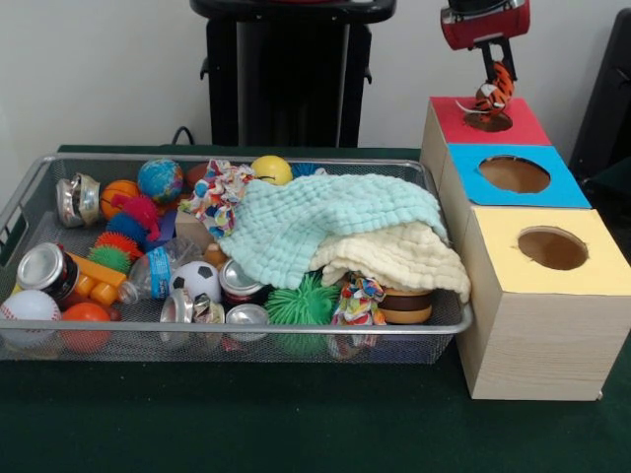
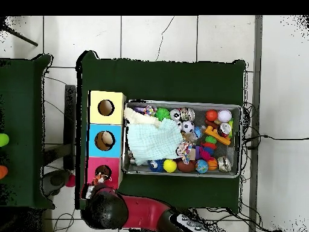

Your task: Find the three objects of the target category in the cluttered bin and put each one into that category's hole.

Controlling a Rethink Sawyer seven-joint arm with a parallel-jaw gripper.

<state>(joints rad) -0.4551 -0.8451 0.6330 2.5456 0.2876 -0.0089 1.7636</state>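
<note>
1. Tiger toy [image 1: 496,91], orange-black striped and plush-looking, hung pinched in the tool [image 1: 496,83] right over the red box hole [image 1: 488,121], its lowest part at or just inside the rim. Exact toy type was hard to tell.
2. Tool was pressed together on the toy; overhead view showed the toy [image 2: 101,178] at the red hole [image 2: 103,171] too.
3. Risk: the toy looked off-centre toward the hole's right edge, so on release a limb or tail could catch the rim and leave it lying on the red top instead of dropping in.
4. Risk: soft striped parts were wrapped near the fingers, so the toy might snag and cling when the tool spread.
5. Risk: blue hole [image 1: 514,173] sat just beside the red one; a sideways drift would put the toy in the wrong box.
6. Arm pose: red wrist entered from the top edge, pointing down at a slant, tool tilted, well apart from the wire bin [image 1: 20,202] on the green desk [image 1: 296,424].
7. Bin was full: balls, cans, mint cloth [image 1: 325,222] and cream cloth [image 1: 404,258] covering the middle, likely hiding more targets.
</note>
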